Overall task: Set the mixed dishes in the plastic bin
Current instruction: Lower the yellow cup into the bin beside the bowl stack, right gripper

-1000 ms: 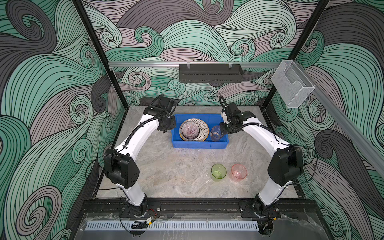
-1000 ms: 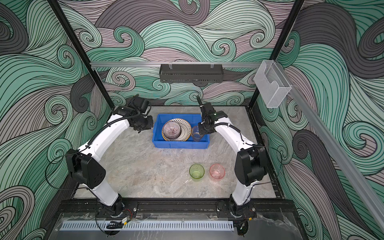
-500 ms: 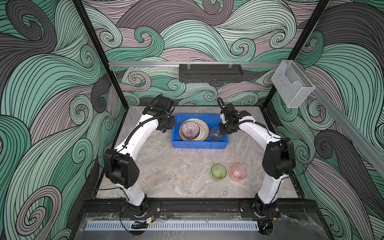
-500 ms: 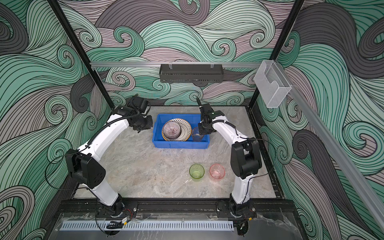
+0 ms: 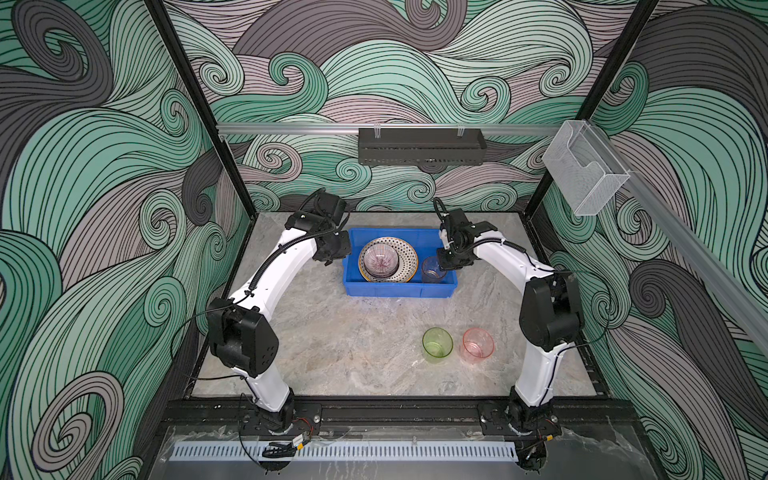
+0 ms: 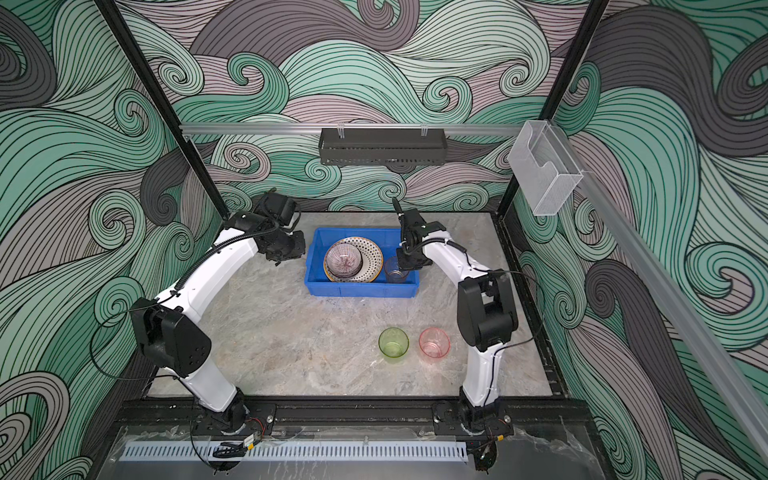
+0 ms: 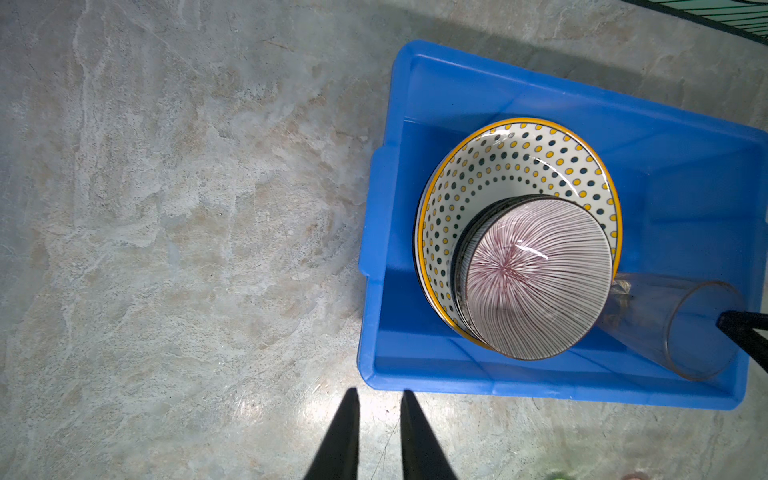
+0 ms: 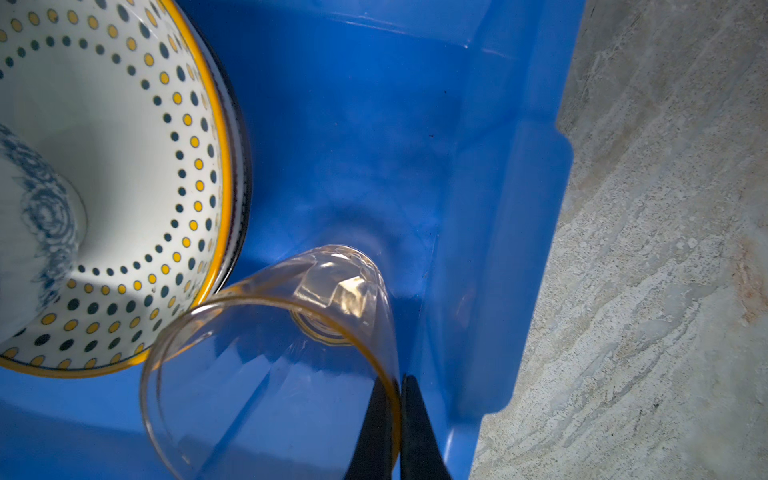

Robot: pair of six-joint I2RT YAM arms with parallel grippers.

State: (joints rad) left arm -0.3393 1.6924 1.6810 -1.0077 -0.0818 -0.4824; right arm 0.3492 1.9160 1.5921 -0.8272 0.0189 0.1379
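The blue plastic bin stands at the back middle of the table. In it lies a dotted plate with a small bowl on top; the bowl's blue-floral outside shows in the right wrist view. My right gripper is shut on the rim of the clear cup, which is inside the bin's right end beside the plate. My left gripper hovers just outside the bin's left wall, slightly open and empty. A green cup and a pink cup stand upright on the table.
A black perforated tray hangs on the back wall rail. A clear holder is mounted on the right wall. Bare marble tabletop lies in front of the bin, with black frame posts at the back corners.
The right arm's elbow has swung inward and the clear cup has shifted slightly lower in the bin's right end. The left arm has not moved.
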